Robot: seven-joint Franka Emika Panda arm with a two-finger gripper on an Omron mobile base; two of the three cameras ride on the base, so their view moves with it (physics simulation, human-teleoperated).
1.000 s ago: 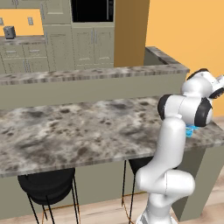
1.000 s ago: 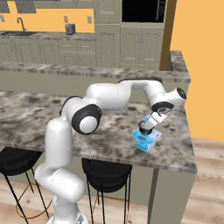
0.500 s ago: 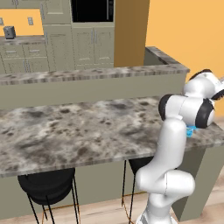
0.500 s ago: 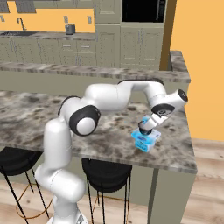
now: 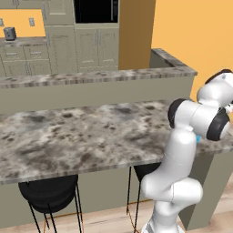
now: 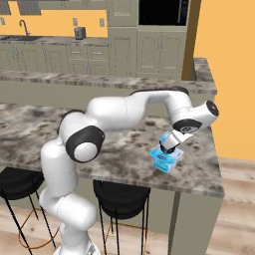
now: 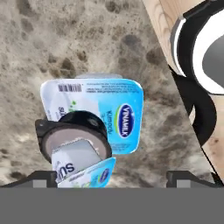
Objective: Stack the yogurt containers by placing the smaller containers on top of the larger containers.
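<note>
**Yogurt tubs near the counter's end; gripper above them**

You see a large light-blue yogurt tub (image 7: 100, 111) lying on the marble counter (image 6: 124, 154), near its right end. In the hand view a dark round cup (image 7: 72, 133) with a pale lavender top overlaps the tub's lower left corner. A smaller light-blue tub (image 7: 83, 168) sits nearest the camera, partly covering the cup. From the right base view the stack reads as one blue cluster (image 6: 166, 158). The gripper (image 6: 168, 145) hangs just over it. Its finger tips (image 7: 43, 177) stand wide apart, jaws open, holding nothing.
</note>
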